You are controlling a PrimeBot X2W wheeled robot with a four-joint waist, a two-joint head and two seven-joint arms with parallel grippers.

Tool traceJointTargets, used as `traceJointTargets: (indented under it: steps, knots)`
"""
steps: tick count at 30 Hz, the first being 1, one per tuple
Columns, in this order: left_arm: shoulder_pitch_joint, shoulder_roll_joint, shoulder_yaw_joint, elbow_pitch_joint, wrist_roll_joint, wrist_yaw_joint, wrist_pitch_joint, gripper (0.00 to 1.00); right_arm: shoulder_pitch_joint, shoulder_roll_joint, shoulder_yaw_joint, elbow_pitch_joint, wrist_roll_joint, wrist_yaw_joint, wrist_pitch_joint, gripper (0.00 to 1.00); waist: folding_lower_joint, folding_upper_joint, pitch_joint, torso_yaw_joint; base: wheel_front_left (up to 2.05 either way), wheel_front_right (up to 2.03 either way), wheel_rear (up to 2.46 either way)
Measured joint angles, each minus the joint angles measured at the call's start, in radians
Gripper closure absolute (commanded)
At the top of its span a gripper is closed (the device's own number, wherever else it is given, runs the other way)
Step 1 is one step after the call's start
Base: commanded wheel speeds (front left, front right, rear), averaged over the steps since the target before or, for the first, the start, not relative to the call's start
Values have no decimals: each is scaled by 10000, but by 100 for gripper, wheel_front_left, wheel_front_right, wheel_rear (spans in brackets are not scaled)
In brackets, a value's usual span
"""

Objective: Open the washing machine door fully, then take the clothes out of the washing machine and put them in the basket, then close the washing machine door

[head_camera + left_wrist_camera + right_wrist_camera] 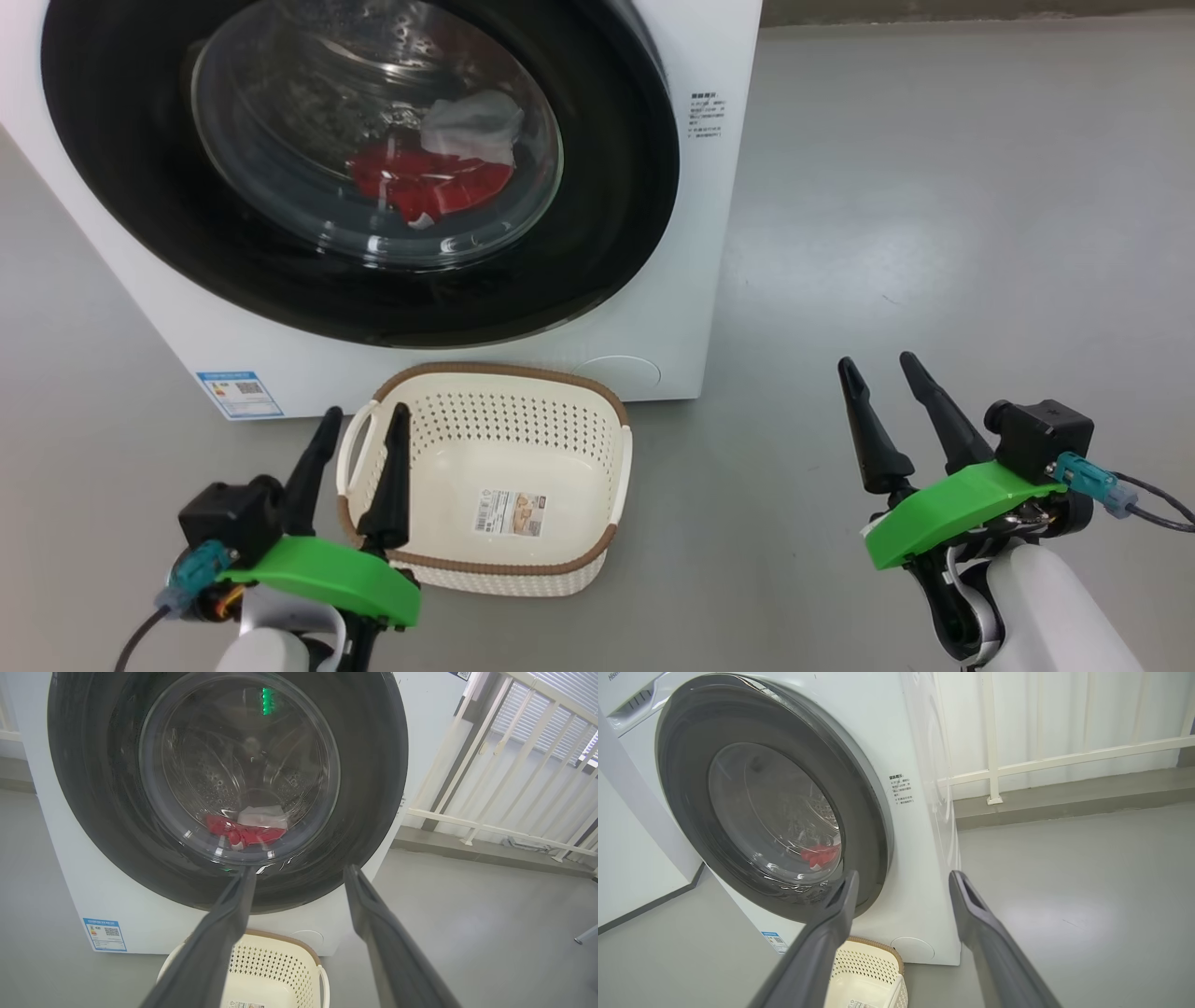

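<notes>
The washing machine door (140,187) is sitting shut against the front of the washing machine (709,233), its glossy black rim ringing a bulging glass window (308,112). Behind that glass the clothes (429,187) are lying at the bottom of the steel drum (210,779): a bunched red garment with a white cloth piece (471,126) resting against its upper right side. A small blue label (239,394) is sticking to the machine's lower left corner.

The basket (485,373) is standing on the grey floor (934,187) just in front of the machine, below the door, with nothing inside but a paper sticker (510,512) on its bottom.

The left gripper (366,411) is hovering at the basket's left side, one finger crossing that side in the head view. Its two dark fingers are standing apart with nothing between them, and in the left wrist view they are pointing at the door's lower rim. The right gripper (876,362) is hanging over bare floor well to the right of the basket, fingers likewise spread and gripping nothing.

A white railing (504,765) is running along behind the machine on its right.
</notes>
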Motion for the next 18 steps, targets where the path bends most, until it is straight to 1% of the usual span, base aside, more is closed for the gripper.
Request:
traceJointTargets:
  steps: [18]
  knots:
    - [-676, -10, -65, 228, 2036, 100, -527, 0, -594, -132, 46, 98, -2019, 2, -527, 0, 0, 0, 150, -6, 0, 0, 0]
